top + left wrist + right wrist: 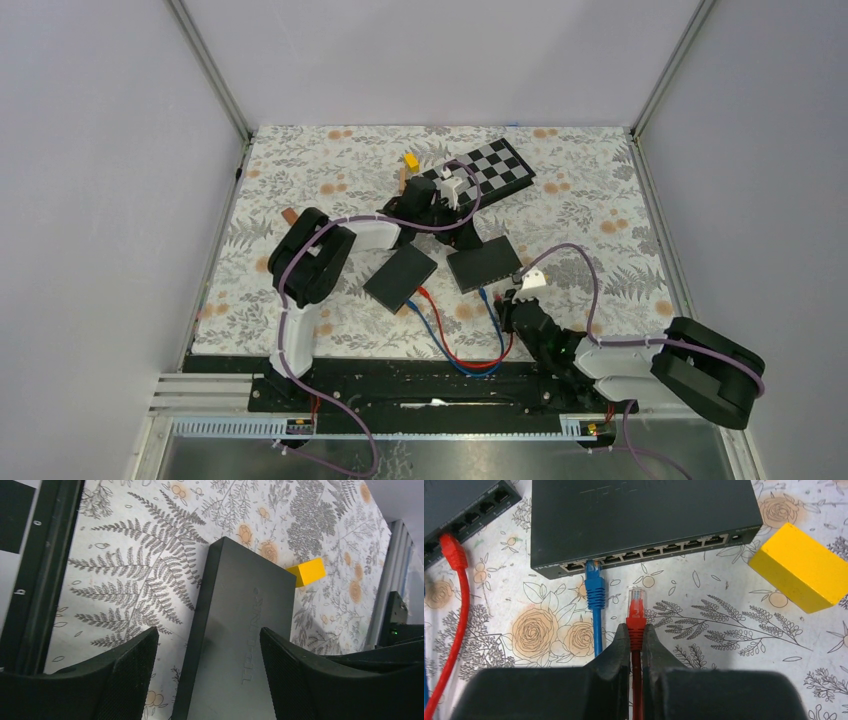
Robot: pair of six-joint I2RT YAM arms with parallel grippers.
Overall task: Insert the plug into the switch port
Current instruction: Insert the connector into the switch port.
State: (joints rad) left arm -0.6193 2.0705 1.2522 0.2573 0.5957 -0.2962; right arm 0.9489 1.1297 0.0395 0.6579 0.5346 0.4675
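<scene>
R end effector clenched on red plug, tip facing switch, just short of its port row, beside seated blue plug. Looks lined up for a straight push. L end effector released, astride switch, prob. to brace it on bench.

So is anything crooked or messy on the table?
Nothing is broken or spilled. The left switch and the right switch lie at different slants, not lined up, and the checkerboard sits askew too. The red plug, pinched in the right gripper, is outside the ports.
</scene>
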